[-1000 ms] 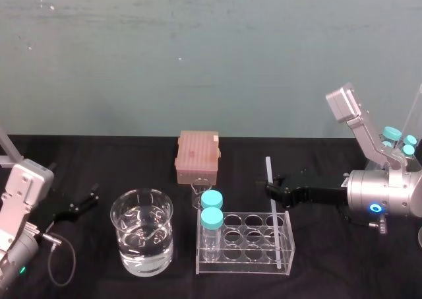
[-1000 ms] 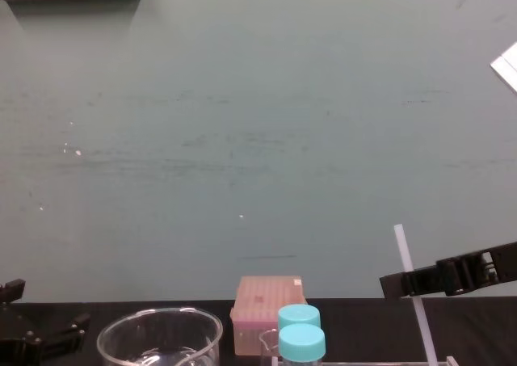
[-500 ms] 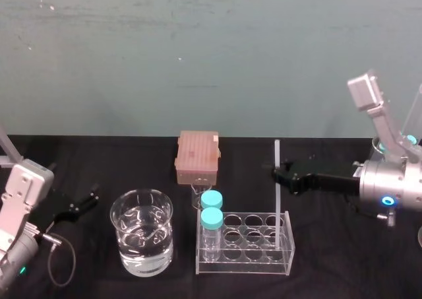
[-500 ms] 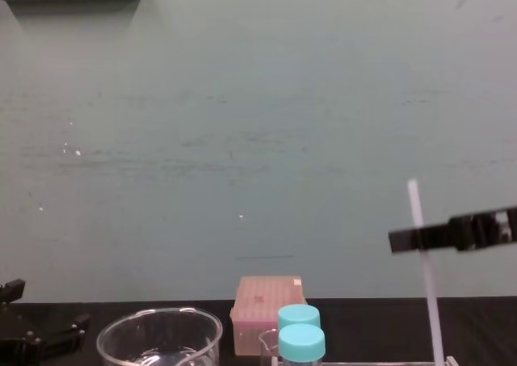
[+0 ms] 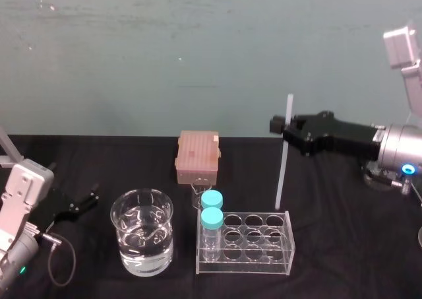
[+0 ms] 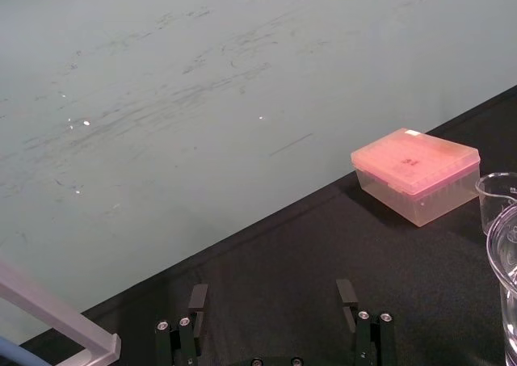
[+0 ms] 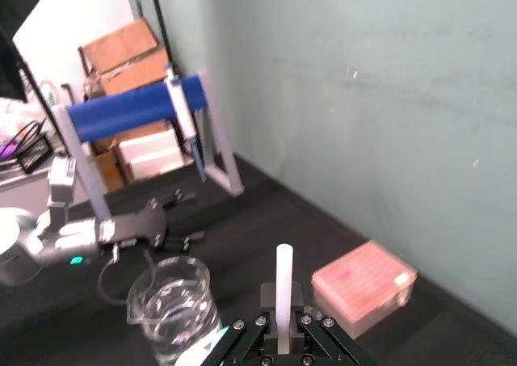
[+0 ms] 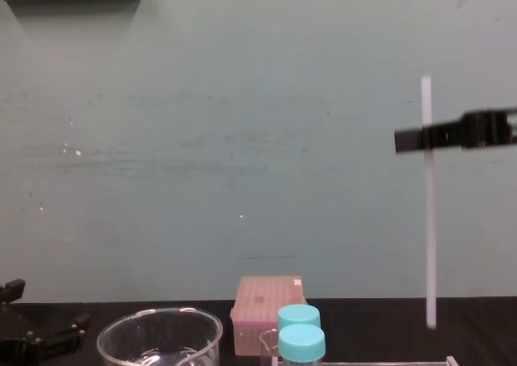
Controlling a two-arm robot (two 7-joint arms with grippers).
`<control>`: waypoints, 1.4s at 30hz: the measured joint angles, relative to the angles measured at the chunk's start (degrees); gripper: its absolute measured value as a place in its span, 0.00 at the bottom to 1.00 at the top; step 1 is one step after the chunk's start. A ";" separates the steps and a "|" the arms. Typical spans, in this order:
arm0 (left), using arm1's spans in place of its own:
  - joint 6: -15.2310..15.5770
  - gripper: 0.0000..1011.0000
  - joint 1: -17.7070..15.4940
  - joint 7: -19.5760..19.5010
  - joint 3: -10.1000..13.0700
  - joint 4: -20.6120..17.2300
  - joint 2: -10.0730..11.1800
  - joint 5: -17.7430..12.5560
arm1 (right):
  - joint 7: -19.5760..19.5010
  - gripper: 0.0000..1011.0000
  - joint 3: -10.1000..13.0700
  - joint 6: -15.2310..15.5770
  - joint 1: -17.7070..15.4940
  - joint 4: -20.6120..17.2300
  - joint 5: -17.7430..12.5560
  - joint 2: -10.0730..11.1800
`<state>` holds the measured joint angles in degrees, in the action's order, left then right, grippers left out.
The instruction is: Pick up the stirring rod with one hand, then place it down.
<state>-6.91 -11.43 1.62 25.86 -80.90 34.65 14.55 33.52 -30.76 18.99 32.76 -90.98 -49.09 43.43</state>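
Note:
The stirring rod [image 5: 283,164] is a thin white translucent stick hanging nearly upright in the air. Its lower end hovers just above the back right corner of the clear tube rack [image 5: 245,251]. My right gripper [image 5: 279,125], the working hand, is shut on the rod near its top and reaches in from the right. In the chest view the rod [image 8: 429,229] hangs from the right gripper [image 8: 414,139], its tip above the table. The right wrist view shows the rod [image 7: 283,289] sticking up between the fingertips. My left gripper [image 5: 80,203] rests open and idle on the table at the far left.
Two blue-capped bottles [image 5: 211,208] stand in the rack's left end. A glass beaker [image 5: 142,233] of water sits left of the rack, with a pink tip box [image 5: 197,155] behind and a small glass [image 5: 200,195] in front of that box. Black cloth covers the table [image 5: 330,246].
The right gripper has risen, lifting the rod out of the rack. The rod went from tilted to nearly upright. The left arm stayed still.

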 joint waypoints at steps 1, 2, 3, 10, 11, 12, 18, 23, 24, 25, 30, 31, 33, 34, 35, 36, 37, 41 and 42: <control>0.00 0.99 0.00 0.00 0.00 0.00 0.00 0.00 | -0.24 0.07 0.18 -0.34 0.09 -0.09 0.00 -0.05; 0.00 0.99 0.00 0.00 0.00 0.00 0.00 0.00 | -0.50 0.07 0.37 -0.67 0.16 -0.13 0.02 -0.15; 0.00 0.99 0.00 0.00 0.00 0.00 0.00 0.00 | -1.07 0.07 0.66 -1.34 0.31 -0.12 0.07 -0.42; 0.00 0.99 0.00 0.00 0.00 0.00 0.00 0.00 | -3.12 0.07 1.15 -3.43 1.23 1.67 1.16 -2.59; 0.00 0.99 0.00 0.00 0.00 0.00 0.00 0.00 | -3.31 0.07 1.13 -3.61 1.41 1.97 1.47 -2.93; 0.00 0.99 0.00 0.00 0.00 0.00 0.00 0.00 | -3.67 0.07 1.03 -3.96 1.74 2.59 2.03 -3.55; 0.00 0.99 0.00 0.00 0.00 0.00 0.00 0.00 | -4.59 0.07 0.51 -4.86 2.89 4.62 4.49 -5.70; 0.00 0.99 0.00 0.00 0.00 0.00 0.00 0.00 | -5.02 0.07 0.29 -5.02 3.30 5.50 6.12 -6.84; 0.00 0.99 0.00 0.00 0.00 0.00 0.00 0.00 | -5.07 0.07 0.28 -5.03 3.31 5.58 6.38 -6.95; 0.00 0.99 0.00 0.00 0.00 0.00 0.00 0.00 | -5.11 0.07 0.27 -5.05 3.32 5.72 6.75 -7.14; 0.00 0.99 0.00 0.00 0.00 0.00 0.00 0.00 | -5.13 0.07 0.25 -5.06 3.32 5.74 6.86 -7.17; 0.00 0.99 0.00 0.00 0.00 0.00 0.00 0.00 | -5.13 0.07 0.25 -5.06 3.32 5.73 6.84 -7.15; 0.00 0.99 0.00 0.00 0.00 0.00 0.00 0.00 | -5.13 0.07 0.25 -5.06 3.32 5.71 6.81 -7.13; 0.00 0.99 0.00 0.00 0.00 0.00 0.00 0.00 | -5.13 0.07 0.25 -5.06 3.32 5.70 6.80 -7.12; 0.00 0.99 0.00 0.00 0.00 0.00 0.00 0.00 | -5.13 0.07 0.25 -5.06 3.32 5.68 6.77 -7.09; 0.00 0.99 0.00 0.00 0.00 0.00 0.00 0.00 | -5.13 0.07 0.25 -5.06 3.32 5.67 6.75 -7.08; 0.00 0.99 0.00 0.00 0.00 0.00 0.00 0.00 | -5.13 0.07 0.25 -5.06 3.32 5.66 6.72 -7.06; 0.00 0.99 0.00 0.00 0.00 0.00 0.00 0.00 | -5.12 0.07 0.25 -5.06 3.32 5.64 6.61 -7.02; 0.00 0.99 0.00 0.00 0.00 0.00 0.00 0.00 | -5.11 0.07 0.25 -5.06 3.31 5.64 6.60 -7.02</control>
<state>-6.91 -11.43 1.62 25.86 -80.90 34.65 14.55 28.41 -30.51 13.93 36.07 -85.35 -42.49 36.41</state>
